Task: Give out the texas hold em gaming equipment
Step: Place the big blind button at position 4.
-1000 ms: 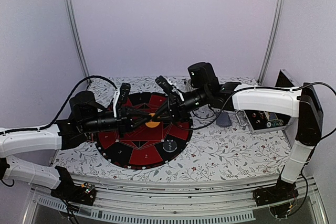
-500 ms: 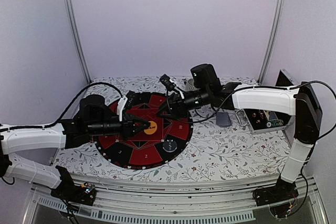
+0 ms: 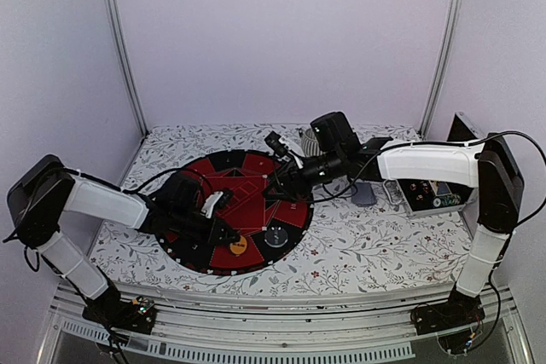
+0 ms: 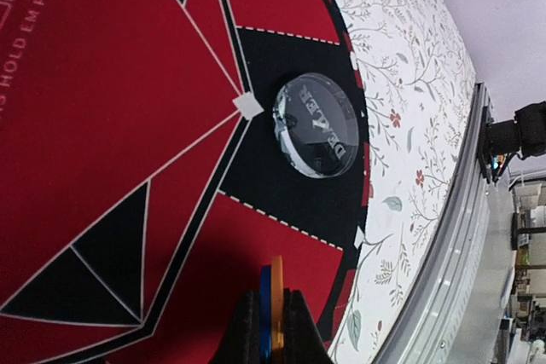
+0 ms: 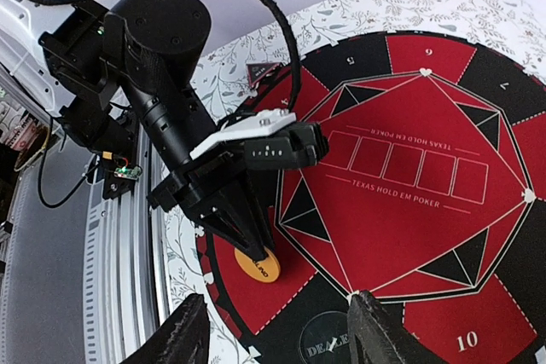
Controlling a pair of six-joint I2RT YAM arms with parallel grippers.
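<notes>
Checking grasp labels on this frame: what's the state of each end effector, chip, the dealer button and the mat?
left end effector: shut on orange chip and blue chip.
orange chip: pinched edge-on, over a red segment.
blue chip: pinched against the orange chip.
right end effector: open, empty.
dealer button: flat on a black segment, nothing touching it.
mat: flat on the table.

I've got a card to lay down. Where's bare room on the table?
Free: the mat's red centre, between the left gripper and the open right gripper; also the floral cloth right of the dealer button. Crowded: the mat's near edge, where the left gripper pinches orange and blue chips beside that button.
</notes>
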